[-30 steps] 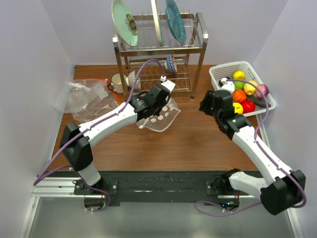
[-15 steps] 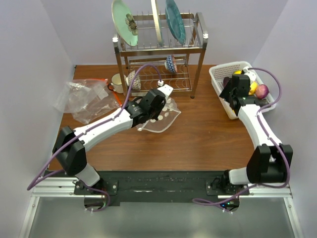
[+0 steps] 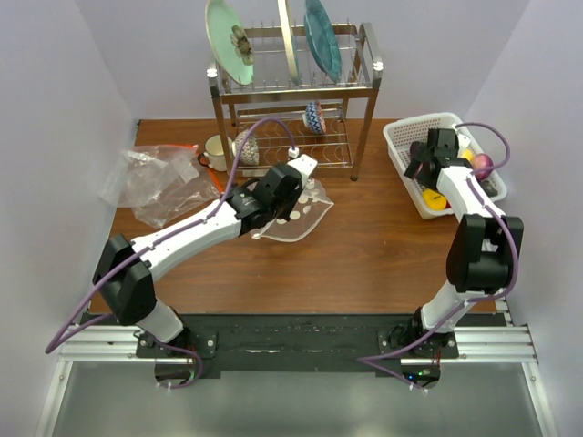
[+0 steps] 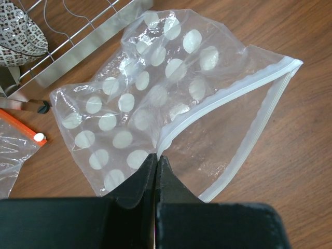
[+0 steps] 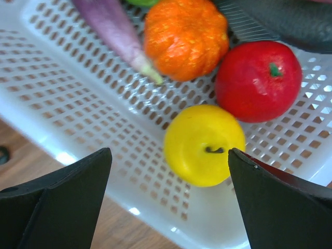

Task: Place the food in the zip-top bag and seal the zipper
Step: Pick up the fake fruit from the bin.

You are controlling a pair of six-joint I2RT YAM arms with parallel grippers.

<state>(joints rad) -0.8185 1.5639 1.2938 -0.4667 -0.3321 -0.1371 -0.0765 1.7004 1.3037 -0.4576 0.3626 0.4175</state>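
Note:
The zip-top bag (image 3: 301, 221), clear with white dots, lies on the table in front of the rack. My left gripper (image 3: 287, 208) is shut on its mouth edge. In the left wrist view my left gripper (image 4: 155, 156) pinches the zipper (image 4: 223, 97) and the bag (image 4: 150, 98) gapes open to the right. My right gripper (image 3: 433, 177) hangs open over the white basket (image 3: 401, 137). In the right wrist view my right gripper (image 5: 168, 155) has its jaws wide apart around a yellow fruit (image 5: 205, 144), touching nothing. A red fruit (image 5: 258, 80), an orange one (image 5: 185, 36), a purple vegetable (image 5: 111, 26) and the dark eggplant (image 5: 290, 21) lie in the basket (image 5: 78, 93).
A metal dish rack (image 3: 291, 91) with plates and bowls stands at the back, close behind the dotted bag; it also shows in the left wrist view (image 4: 78, 46). A plain crumpled clear bag (image 3: 155, 182) lies at the left. A mug (image 3: 216, 152) stands beside the rack. Walls close in on both sides.
My right arm has moved from the basket's left edge further right and down and now reaches over the basket. My left gripper has shifted slightly, still holding the dotted bag.

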